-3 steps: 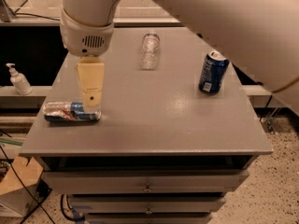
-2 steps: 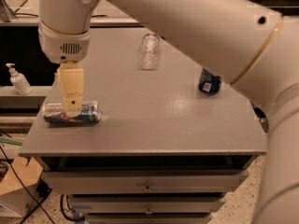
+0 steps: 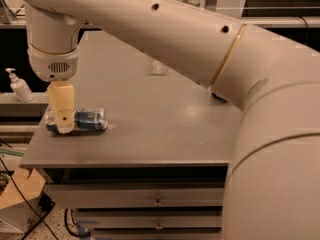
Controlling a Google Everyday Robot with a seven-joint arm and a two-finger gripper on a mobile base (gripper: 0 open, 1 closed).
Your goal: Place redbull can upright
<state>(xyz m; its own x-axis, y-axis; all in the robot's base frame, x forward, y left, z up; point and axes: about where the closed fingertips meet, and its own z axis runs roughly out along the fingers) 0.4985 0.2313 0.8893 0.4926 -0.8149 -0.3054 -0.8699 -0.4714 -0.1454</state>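
Note:
The redbull can (image 3: 86,120) lies on its side near the front left corner of the grey table (image 3: 160,134), its long axis running left to right. My gripper (image 3: 62,126) hangs down at a slight tilt from the white wrist (image 3: 54,59) and sits at the can's left end, covering that end. The can's blue-and-silver body shows to the right of the gripper.
My large white arm (image 3: 200,54) crosses the view from the right and hides much of the table's right side. A clear plastic bottle (image 3: 158,67) lies at the back, partly behind the arm. A soap dispenser (image 3: 20,86) stands off the table to the left. Drawers (image 3: 157,202) are below.
The gripper has moved left and down to the can's left end. The arm has swung across the view and now hides the dark-blue soda can on the right.

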